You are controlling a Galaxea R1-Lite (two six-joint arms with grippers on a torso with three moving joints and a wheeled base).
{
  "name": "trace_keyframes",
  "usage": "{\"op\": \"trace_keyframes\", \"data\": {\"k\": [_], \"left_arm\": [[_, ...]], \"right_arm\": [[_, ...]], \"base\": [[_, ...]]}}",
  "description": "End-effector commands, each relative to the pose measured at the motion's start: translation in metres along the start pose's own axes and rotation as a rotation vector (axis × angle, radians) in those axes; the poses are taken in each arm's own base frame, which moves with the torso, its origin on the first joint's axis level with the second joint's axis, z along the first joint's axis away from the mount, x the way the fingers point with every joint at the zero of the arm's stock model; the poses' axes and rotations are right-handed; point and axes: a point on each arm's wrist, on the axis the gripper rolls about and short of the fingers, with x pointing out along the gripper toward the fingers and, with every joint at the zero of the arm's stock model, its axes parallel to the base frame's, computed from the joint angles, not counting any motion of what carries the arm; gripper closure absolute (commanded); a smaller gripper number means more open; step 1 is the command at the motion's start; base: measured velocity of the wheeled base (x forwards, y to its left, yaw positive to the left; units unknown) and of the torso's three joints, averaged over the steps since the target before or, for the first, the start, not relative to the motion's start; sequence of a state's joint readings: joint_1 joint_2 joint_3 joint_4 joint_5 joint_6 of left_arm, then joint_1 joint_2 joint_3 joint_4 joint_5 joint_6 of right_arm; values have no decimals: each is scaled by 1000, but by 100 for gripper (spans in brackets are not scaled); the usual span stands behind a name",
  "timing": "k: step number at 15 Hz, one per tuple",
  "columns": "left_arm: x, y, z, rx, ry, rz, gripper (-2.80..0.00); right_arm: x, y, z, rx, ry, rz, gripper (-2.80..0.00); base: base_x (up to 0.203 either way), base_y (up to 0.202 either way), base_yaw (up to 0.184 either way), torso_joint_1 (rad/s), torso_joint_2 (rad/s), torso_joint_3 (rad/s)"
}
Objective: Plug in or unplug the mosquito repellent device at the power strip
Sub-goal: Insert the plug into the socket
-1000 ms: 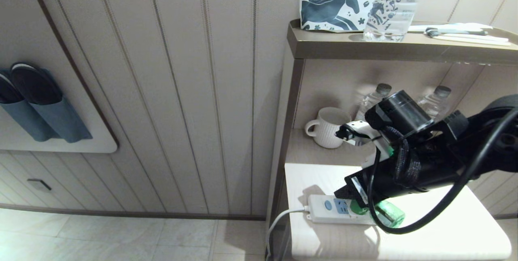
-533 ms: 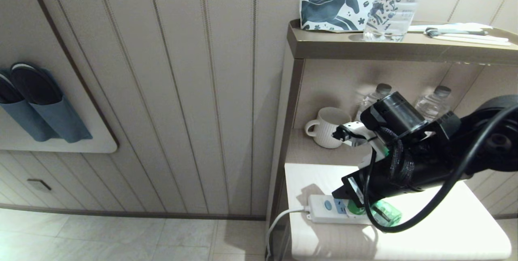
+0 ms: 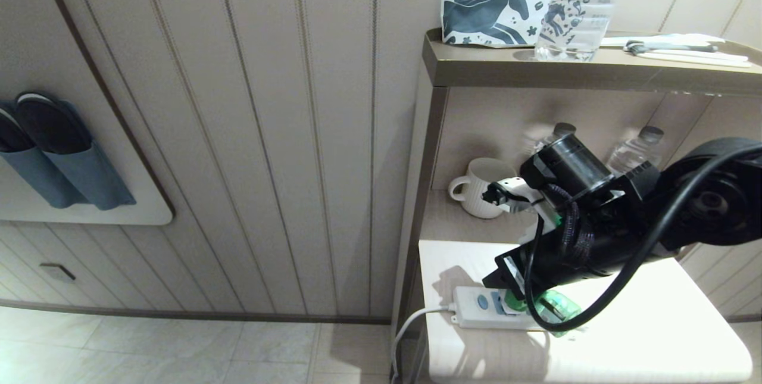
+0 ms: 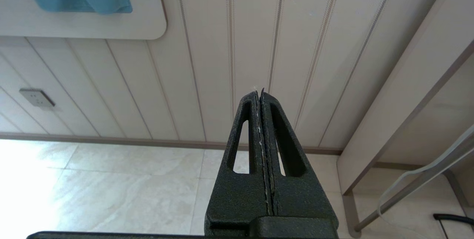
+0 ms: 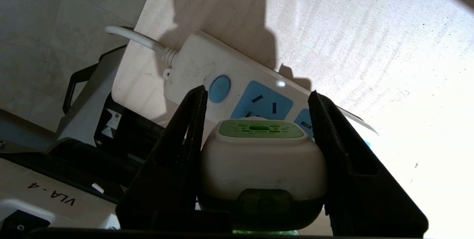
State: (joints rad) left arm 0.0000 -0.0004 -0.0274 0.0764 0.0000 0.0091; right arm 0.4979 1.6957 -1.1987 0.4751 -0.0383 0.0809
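Note:
The mosquito repellent device [image 5: 261,157], white with a green vented top, sits between the fingers of my right gripper [image 5: 257,90], which is shut on its sides. In the head view its green bottle [image 3: 558,305] shows under my right wrist. The white power strip [image 5: 192,57] lies on the small table [image 3: 655,324]. The device's head is over the strip's first light-blue socket panel [image 5: 263,102], next to the blue button [image 5: 219,88]. The prongs are hidden. My left gripper [image 4: 259,92] is shut and parked low, facing the wall and floor.
The strip's white cord [image 3: 411,321] drops off the table's left edge. A white mug [image 3: 485,187] and two water bottles [image 3: 640,146] stand in the shelf recess behind. A horse-print pouch [image 3: 494,6] and a large bottle [image 3: 580,9] stand on top. Slippers [image 3: 53,152] hang on the left wall.
My right arm has shifted left and slightly down with the device, bringing it closer to the button end of the power strip. The left arm has not moved.

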Motion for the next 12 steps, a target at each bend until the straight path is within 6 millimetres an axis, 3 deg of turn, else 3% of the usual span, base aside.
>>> {"op": "trace_keyframes", "data": {"k": [1, 12], "left_arm": [[0, 0, 0, 0, 1, 0, 0], [0, 0, 0, 0, 1, 0, 0]], "right_arm": [[2, -1, -1, 4, 13, -4, 0], [7, -3, -2, 5, 26, -13, 0]], "base": [[0, 0, 0, 0, 0, 0], [0, 0, 0, 0, 0, 0]]}}
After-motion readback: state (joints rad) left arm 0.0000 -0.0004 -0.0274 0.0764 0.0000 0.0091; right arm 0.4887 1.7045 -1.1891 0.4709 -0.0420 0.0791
